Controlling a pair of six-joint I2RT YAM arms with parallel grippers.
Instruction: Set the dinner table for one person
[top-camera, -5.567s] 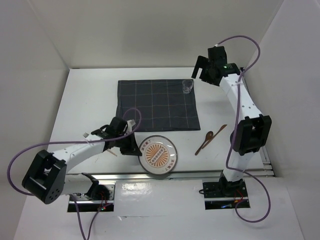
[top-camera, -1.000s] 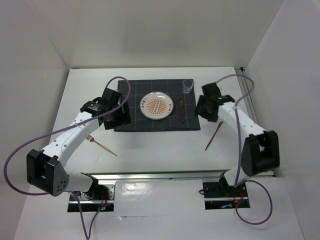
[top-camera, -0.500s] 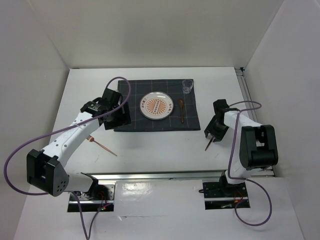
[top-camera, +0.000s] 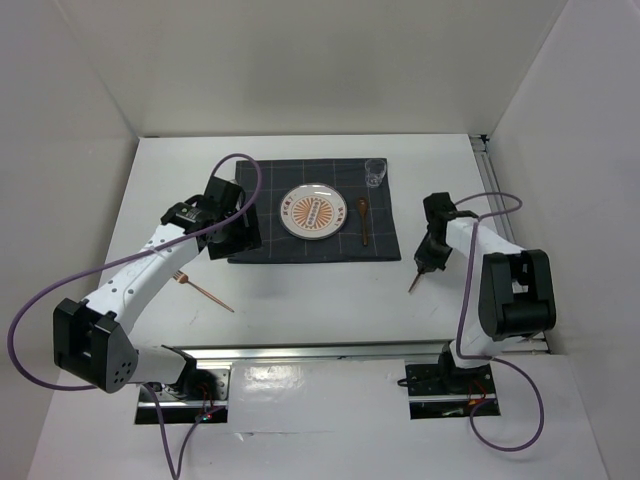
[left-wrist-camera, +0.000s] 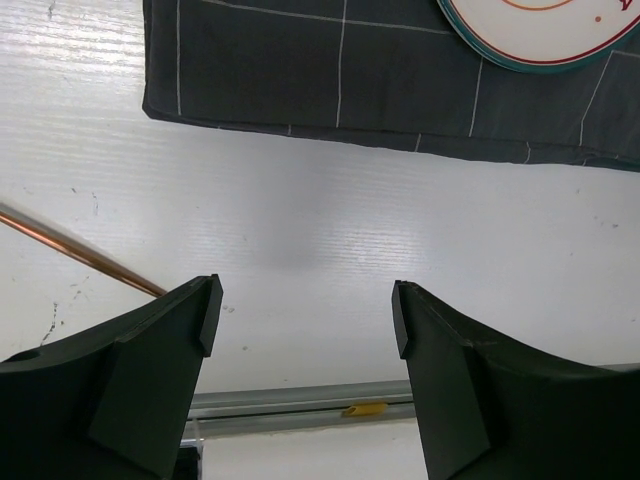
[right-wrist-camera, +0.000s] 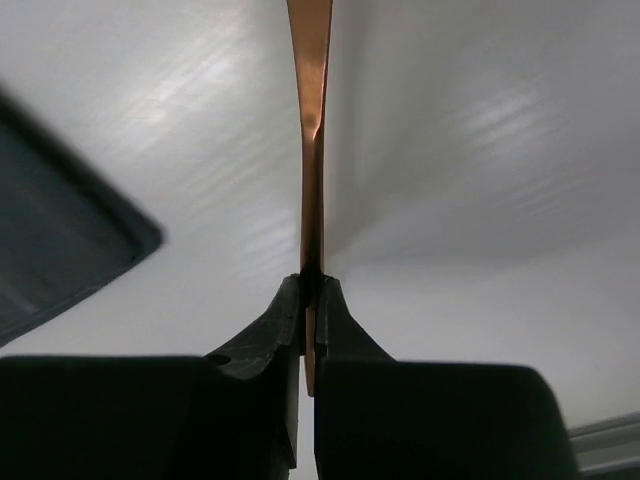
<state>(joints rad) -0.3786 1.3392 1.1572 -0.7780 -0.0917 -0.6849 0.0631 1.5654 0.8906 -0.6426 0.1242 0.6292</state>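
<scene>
We are at the cutlery step: our right gripper (right-wrist-camera: 308, 290) pinches the slim copper knife (right-wrist-camera: 312, 150) low at the white dinner table (top-camera: 300, 290), just right of the dark cloth (top-camera: 260, 240), while our left gripper (left-wrist-camera: 305, 305) hangs wide open and empty, so next, we judge, the knife needs lifting and laying beside the spoon (top-camera: 363, 220).

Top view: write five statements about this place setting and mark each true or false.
1. The plate lies on the dark cloth. True.
2. The spoon lies left of the plate. False: it lies right of it, on the cloth.
3. The right gripper is shut on the copper knife. True.
4. The fork lies on the cloth. False: it lies on the white table.
5. The left gripper is open and empty. True.
</scene>
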